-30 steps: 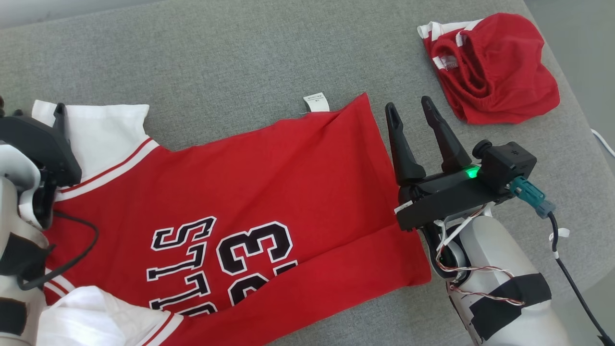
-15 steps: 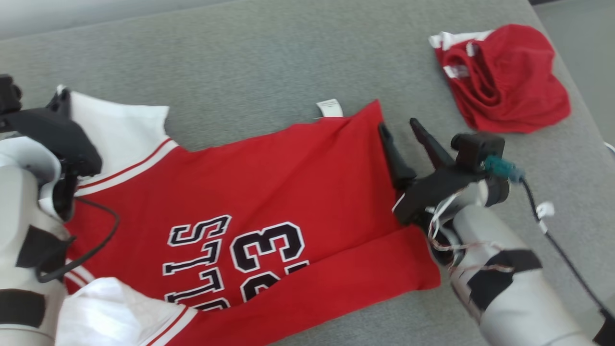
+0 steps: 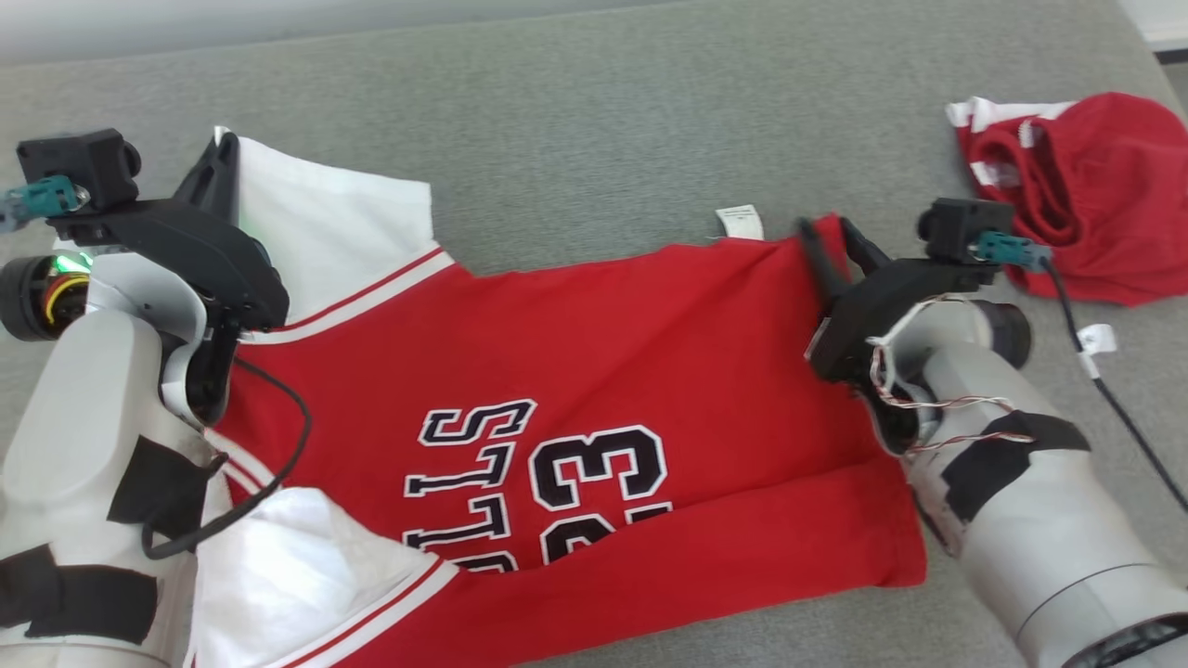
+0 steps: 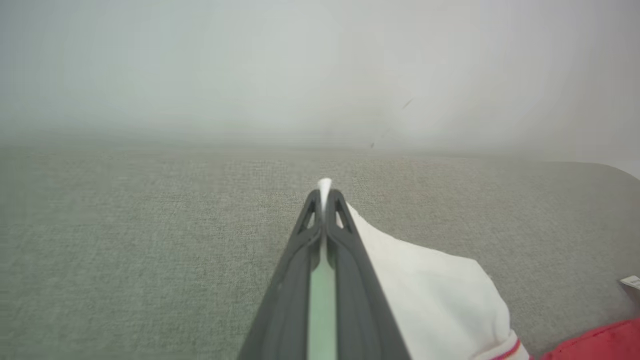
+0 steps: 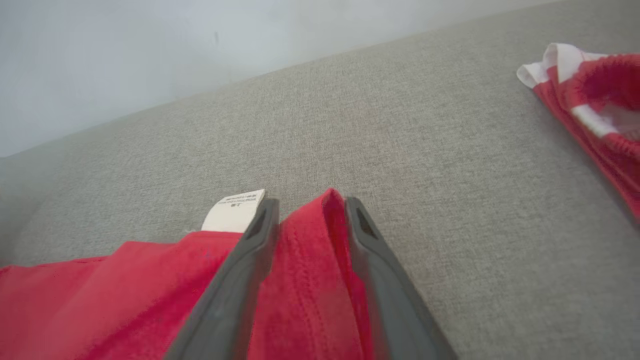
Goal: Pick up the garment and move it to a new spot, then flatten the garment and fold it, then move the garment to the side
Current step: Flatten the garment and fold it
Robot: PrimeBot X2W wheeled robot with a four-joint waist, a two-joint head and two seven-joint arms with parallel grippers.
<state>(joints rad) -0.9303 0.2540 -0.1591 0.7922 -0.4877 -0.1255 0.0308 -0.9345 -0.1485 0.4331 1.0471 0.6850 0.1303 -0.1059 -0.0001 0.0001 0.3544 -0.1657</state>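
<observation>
Head view. Two garments on the grey woven surface [image 3: 575, 121], and two pincers, both mine.
- The garment [image 3: 594, 371]: a large red jersey lying spread out, knit and soft. It has two white short sleeves, red-and-white striped trim, and black letters and numerals outlined in white. One small white label [image 3: 740, 223] sticks out at its far edge.
- The smaller red garment [image 3: 1095, 195]: bunched in a heap with white-striped edging, well apart to the right.
- My left pincer [image 3: 219, 158] sits at the far edge of the upper white sleeve.
- My right pincer [image 3: 831, 237] sits at the jersey's far right corner, just beside the label.

Left wrist view. My left pincer [image 4: 325, 195] has both dark fingers pressed together. A sliver of white sleeve cloth [image 4: 430, 290] is nipped between the tips and drapes off to the right. Grey weave lies below and a pale, hazy wall beyond.

Right wrist view. The fingers of my right pincer [image 5: 310, 202] are parted and straddle a raised ridge of red hem. The cloth meets both inner faces, but I cannot tell whether it is squeezed firm. The label [image 5: 234, 210] lies flat just left of the left finger. The bunched red garment [image 5: 595, 110] is at the far right.
</observation>
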